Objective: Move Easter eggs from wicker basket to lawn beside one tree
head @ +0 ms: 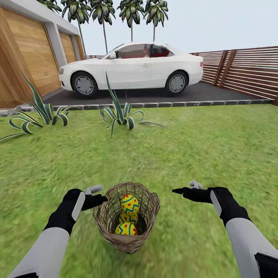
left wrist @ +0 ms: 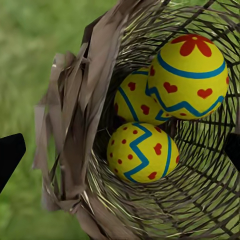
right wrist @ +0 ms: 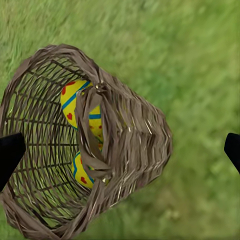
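The wicker basket (head: 127,235) stands on the lawn (head: 200,150) just in front of me, between my two arms. Three Easter eggs lie inside it: one on top (head: 130,203), one in the middle (head: 127,217), one lowest (head: 126,229). My left gripper (head: 98,194) is open beside the basket's left rim. In the left wrist view the eggs (left wrist: 142,152) fill the basket's mouth (left wrist: 80,125) between the open fingertips (left wrist: 10,155). My right gripper (head: 185,188) is open over grass, apart from the basket's right side (right wrist: 135,145). Several palm trees are in view far ahead.
Two spiky striped plants (head: 119,114) (head: 36,114) grow on the lawn ahead. Behind them, a grey stone edging (head: 173,104) borders a dark driveway with a white car (head: 131,67). A wooden slat fence (head: 247,71) runs on the right, garage doors (head: 27,50) on the left.
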Robot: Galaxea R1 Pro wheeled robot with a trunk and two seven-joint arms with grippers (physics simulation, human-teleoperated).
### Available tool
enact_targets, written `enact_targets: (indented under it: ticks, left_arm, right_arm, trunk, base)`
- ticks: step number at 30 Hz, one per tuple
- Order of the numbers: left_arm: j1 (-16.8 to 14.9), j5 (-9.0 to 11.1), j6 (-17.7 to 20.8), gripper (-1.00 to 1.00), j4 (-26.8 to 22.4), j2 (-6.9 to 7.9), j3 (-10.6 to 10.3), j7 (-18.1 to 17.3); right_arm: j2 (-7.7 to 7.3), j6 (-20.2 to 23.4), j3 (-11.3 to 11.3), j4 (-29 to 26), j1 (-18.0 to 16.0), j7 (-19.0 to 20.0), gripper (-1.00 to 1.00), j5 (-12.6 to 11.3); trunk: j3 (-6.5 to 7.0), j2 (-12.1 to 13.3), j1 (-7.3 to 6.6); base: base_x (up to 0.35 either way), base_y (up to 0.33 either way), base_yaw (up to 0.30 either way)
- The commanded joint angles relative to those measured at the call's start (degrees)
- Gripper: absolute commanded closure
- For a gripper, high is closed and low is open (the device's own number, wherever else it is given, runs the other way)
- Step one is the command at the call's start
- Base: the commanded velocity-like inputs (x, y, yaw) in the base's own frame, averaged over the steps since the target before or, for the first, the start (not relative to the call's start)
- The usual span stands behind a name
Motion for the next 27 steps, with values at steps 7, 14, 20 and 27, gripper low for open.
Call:
enact_targets:
  ticks: [7,14,20,27]
  left_arm:
    - [0.0,0.1,0.2,-1.00,-0.1,-0.01,0.3,-0.1]
    - [0.0,0.1,0.2,-1.00,-0.1,-0.01,0.3,-0.1]
    - [0.0,0.1,0.2,-1.00,-0.1,-0.01,0.3,-0.1]
    - [0.0,0.0,0.3,-1.00,-0.1,0.03,0.3,-0.1]
  right_arm:
    - [0.03,0.2,-0.2,-0.1,0.0,0.4,-1.00,0.3]
    - [-0.17,0.2,-0.3,-0.1,0.0,0.9,-1.00,0.3]
    - [-0.18,0.2,-0.3,-0.1,0.0,0.9,-1.00,0.3]
    - [-0.18,0.2,-0.3,0.0,0.0,0.9,-1.00,0.3]
  trunk:
    - [-1.31,-2.8,1.53]
    - [-2.57,-5.7,3.07]
    - [-3.65,-8.1,4.39]
    - [-4.18,-9.3,5.05]
  base:
    - [0.000,0.000,0.000]
    - [0.000,0.000,0.000]
    - [0.000,0.000,0.000]
    - [0.000,0.000,0.000]
